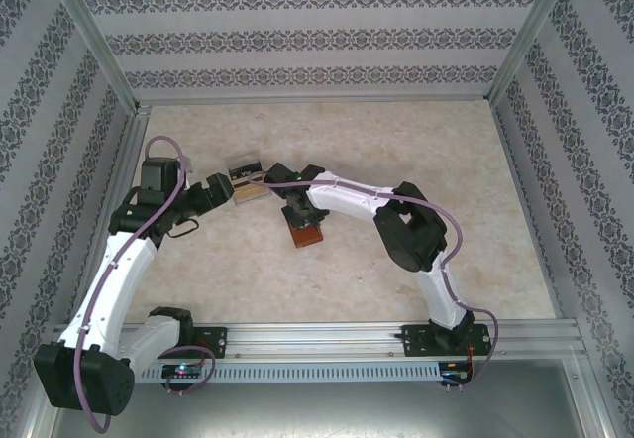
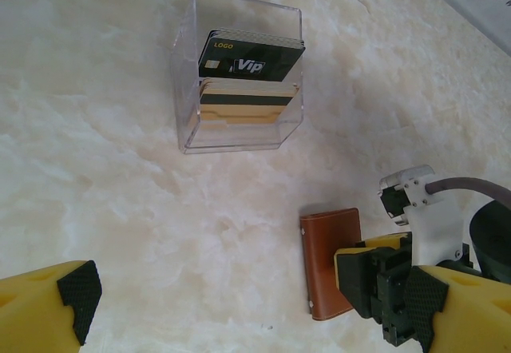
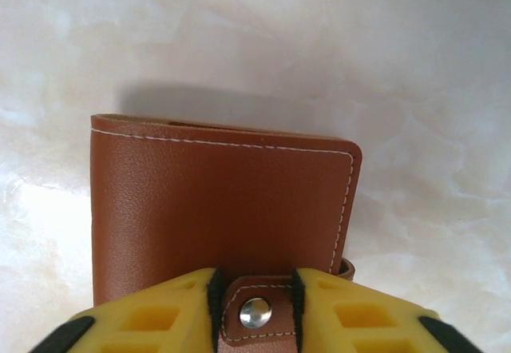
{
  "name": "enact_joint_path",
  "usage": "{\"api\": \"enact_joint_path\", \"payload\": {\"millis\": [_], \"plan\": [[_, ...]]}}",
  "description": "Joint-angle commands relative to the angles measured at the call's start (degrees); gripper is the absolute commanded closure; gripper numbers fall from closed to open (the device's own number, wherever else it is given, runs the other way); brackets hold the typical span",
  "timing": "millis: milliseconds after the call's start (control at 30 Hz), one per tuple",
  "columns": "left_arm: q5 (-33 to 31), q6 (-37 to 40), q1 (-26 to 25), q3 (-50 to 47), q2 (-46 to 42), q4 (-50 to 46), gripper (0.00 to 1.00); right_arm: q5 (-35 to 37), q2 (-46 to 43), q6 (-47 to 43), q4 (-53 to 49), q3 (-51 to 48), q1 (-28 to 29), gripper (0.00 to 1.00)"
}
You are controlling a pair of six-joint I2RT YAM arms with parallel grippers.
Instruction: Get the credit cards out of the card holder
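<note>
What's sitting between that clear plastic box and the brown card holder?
Nothing. In the left wrist view, just a bare stretch of marble-look table separates the clear box from the card holder.

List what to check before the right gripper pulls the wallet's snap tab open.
1. Right gripper straddles the snap tab, pads against its edges: ok.
2. Card holder lying flat on the table, closed: ok.
3. Snap undone: not ok, it is fastened.
4. Left gripper open, apart from the card holder: ok.
5. Clear box standing apart from the card holder: ok.
6. Cards inside the card holder: cannot tell.
</note>
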Motion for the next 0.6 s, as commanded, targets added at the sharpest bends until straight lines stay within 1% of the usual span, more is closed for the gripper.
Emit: {"api": "enact_joint_path", "payload": {"millis": [0,100,167,267,367,400,467,567], "plan": [[0.1,-1.0,-0.9,-0.4,0.1,1.8,0.0,-1.9,-0.9,1.8,-0.7,-2.5,-0.1,0.77],[0.1,-2.0,-1.3,-0.5,0.2,2.0,0.0,-2.8,-0.9,2.3,-0.3,-3.5,-0.2,0.93],[0.3,-3.6,-1.7,-0.7,0.4,2.1,0.03,-2.9,-1.7,2.6,0.4,-4.1,-0.2,1.0],[1.6,-7.2,-2.8,-2.0,0.6,3.4,0.16,-3.2,-2.9,3.2,1.2,-4.5,-0.2,1.0],[1.4,-11.7,-6.0,-4.7,0.8,6.5,0.32,-3.8,-4.1,4.1,2.0,-4.9,-0.3,1.0],[0.9,-13.1,-7.6,-5.7,1.0,7.8,0.36,-4.1,-4.5,4.6,2.3,-5.0,-0.3,1.0],[-0.6,-15.6,-11.2,-6.9,1.8,9.6,0.41,-5.0,-5.6,5.6,3.4,-5.7,-0.5,1.0],[-2.0,-19.2,-16.4,-8.2,4.1,12.9,0.58,-6.6,-7.2,7.4,5.2,-6.9,-1.1,1.0]]}}
